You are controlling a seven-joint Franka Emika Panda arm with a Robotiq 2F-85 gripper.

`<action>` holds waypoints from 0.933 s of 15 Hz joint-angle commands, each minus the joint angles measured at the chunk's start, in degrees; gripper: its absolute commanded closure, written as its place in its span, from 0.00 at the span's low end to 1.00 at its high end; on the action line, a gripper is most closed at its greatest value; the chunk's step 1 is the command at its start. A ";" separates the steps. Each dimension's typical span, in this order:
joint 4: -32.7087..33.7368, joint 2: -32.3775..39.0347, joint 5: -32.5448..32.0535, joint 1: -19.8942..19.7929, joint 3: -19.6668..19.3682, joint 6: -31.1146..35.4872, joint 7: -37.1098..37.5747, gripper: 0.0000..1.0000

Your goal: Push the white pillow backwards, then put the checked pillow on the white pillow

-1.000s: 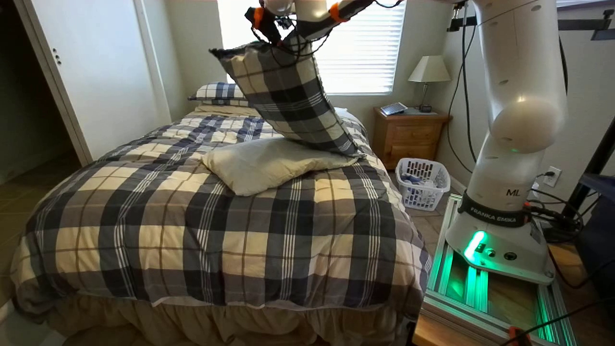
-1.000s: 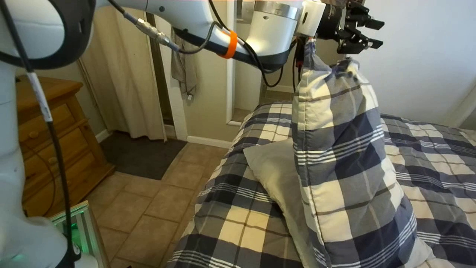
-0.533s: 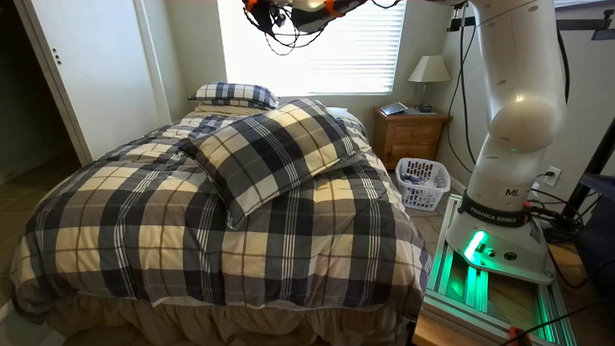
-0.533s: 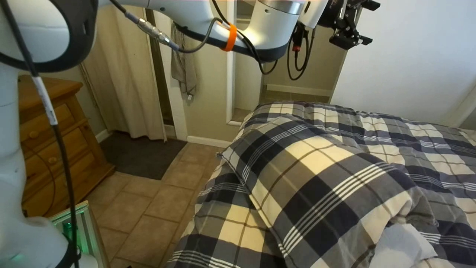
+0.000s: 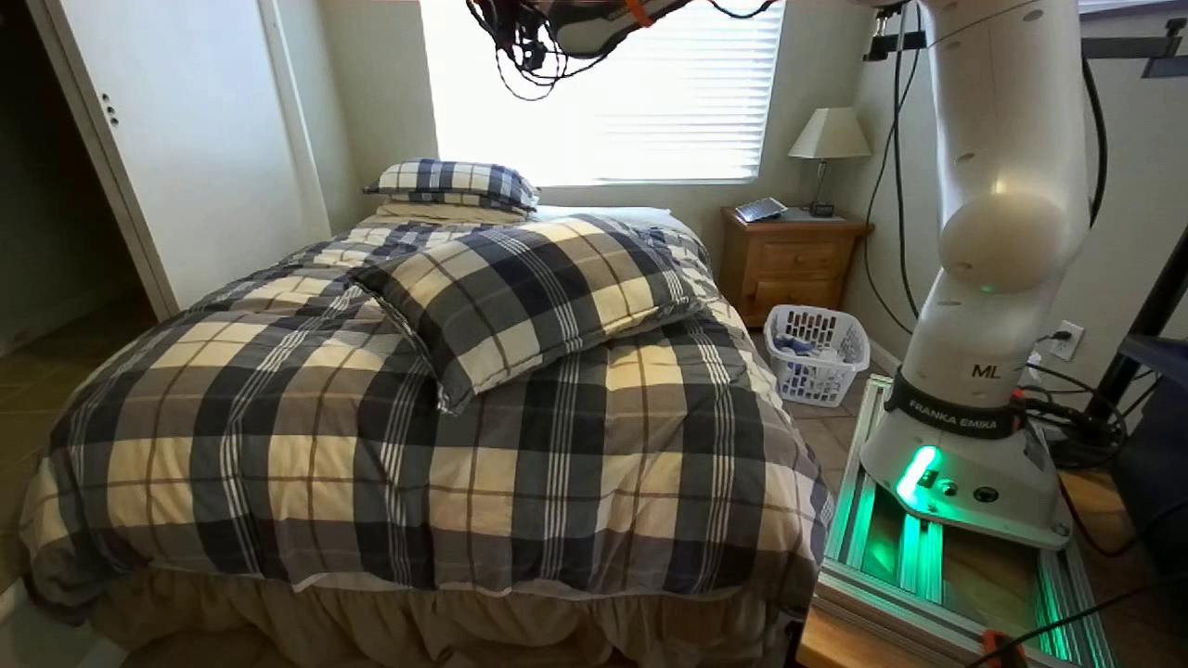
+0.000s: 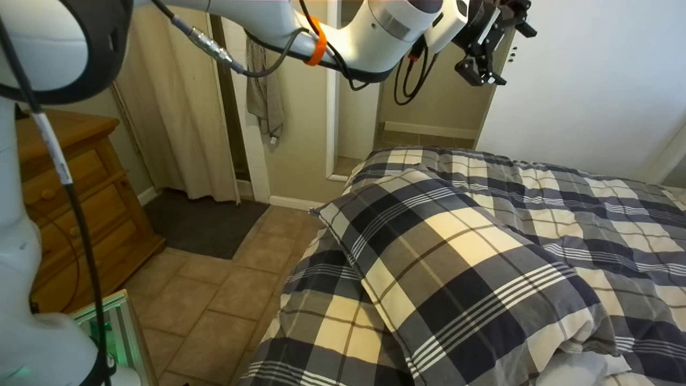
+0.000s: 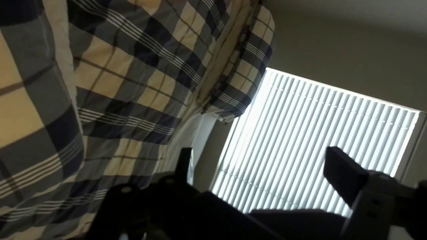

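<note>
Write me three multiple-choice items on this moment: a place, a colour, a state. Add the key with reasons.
1. Where is the checked pillow relative to the white pillow?
A) under it
B) on it
C) apart from it

2. What colour is the basket?
A) red
B) green
C) white

3. The fingers are:
A) apart and empty
B) pressed together
C) gripping the checked pillow

1B: in an exterior view, the white pillow's end shows underneath.
2C: its perforated wall is white.
3A: the wrist view shows window blinds between them.
</note>
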 commanded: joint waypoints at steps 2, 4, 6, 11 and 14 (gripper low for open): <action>-9.34 -5.88 12.45 -1.90 4.19 -2.70 -0.99 0.00; -11.74 -7.52 16.50 -2.01 5.20 -4.12 -1.22 0.00; -14.01 -9.37 19.17 -1.77 5.69 -5.60 -0.94 0.00; -20.65 -15.21 31.13 3.76 -0.18 -5.98 -4.22 0.00; -25.29 -19.27 37.53 4.99 -1.77 -6.58 -5.83 0.00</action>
